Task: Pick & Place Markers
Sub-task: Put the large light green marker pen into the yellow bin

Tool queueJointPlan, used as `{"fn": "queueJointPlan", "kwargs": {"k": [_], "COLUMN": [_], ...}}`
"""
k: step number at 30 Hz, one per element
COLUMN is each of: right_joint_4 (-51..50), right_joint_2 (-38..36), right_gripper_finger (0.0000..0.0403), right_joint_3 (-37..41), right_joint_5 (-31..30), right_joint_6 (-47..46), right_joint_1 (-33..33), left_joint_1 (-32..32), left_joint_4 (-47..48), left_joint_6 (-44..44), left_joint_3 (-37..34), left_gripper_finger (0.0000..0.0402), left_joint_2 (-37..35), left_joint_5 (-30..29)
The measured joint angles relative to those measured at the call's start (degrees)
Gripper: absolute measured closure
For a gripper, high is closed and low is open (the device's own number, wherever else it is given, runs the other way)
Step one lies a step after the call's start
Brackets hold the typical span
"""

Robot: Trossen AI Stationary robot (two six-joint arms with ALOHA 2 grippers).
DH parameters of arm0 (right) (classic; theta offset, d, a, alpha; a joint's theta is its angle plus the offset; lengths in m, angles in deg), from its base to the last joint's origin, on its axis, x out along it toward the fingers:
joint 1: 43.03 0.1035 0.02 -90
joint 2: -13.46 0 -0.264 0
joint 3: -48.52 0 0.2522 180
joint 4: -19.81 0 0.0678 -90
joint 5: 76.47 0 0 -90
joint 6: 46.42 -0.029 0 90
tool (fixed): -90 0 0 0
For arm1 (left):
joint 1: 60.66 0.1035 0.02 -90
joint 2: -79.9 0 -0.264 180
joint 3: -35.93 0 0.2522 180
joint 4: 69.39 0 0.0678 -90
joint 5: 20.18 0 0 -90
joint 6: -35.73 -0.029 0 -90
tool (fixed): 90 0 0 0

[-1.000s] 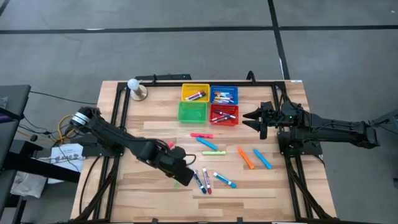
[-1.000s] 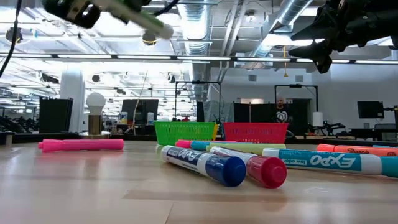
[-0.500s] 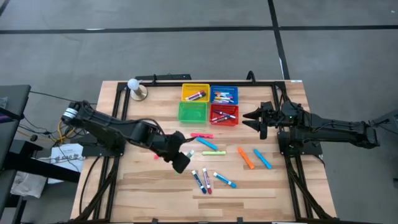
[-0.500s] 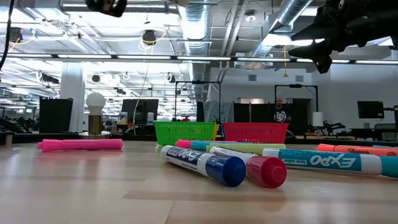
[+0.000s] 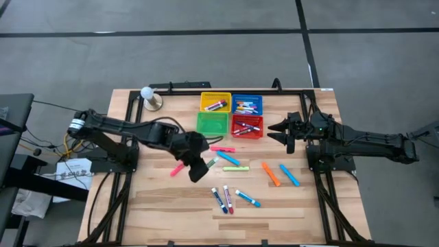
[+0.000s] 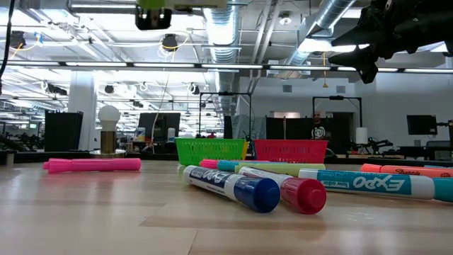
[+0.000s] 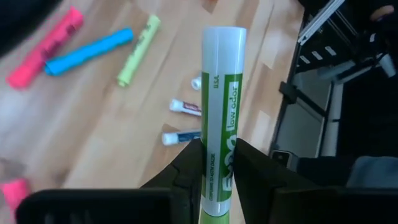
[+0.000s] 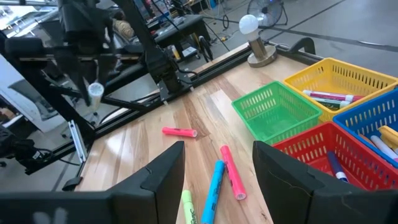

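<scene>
- The green marker (image 7: 219,118) stands clamped between the fingers (image 7: 189,168) of the left claw (image 5: 198,169); its white end projects well past the fingertips.
- In the high view the left claw sits at frame centre-left, above the table (image 5: 164,206), just left of the loose markers.
- Loose on the table, counted in the high view: two pink, one yellow-green, four blue, one orange, one red-capped.
- Four baskets stand at upper centre: yellow (image 5: 215,102), blue (image 5: 247,104), green (image 5: 212,123), red (image 5: 247,127). The green one looks empty; the others hold markers.
- The right claw (image 5: 277,129) hangs at centre-right beside the red basket, fingers apart, holding nothing.
</scene>
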Motion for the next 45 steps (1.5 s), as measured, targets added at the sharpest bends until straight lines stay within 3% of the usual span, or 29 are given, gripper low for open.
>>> {"fn": "queueJointPlan", "kwargs": {"k": [28,45], "right_joint_4": [0.0,0.0], "right_joint_2": [0.0,0.0], "right_gripper_finger": [0.0225,0.0225], "right_joint_3": [0.0,0.0], "right_joint_5": [0.0,0.0], "right_joint_6": [0.0,0.0], "right_joint_1": [0.0,0.0], "left_joint_1": [20.7,29.7], "left_joint_4": [-0.5,-6.0], "left_joint_6": [-32.1,-47.9], "left_joint_3": [0.0,0.0], "left_gripper_finger": [0.0331,0.0328], "left_joint_2": [0.0,0.0], "left_joint_5": [0.7,-4.4]}}
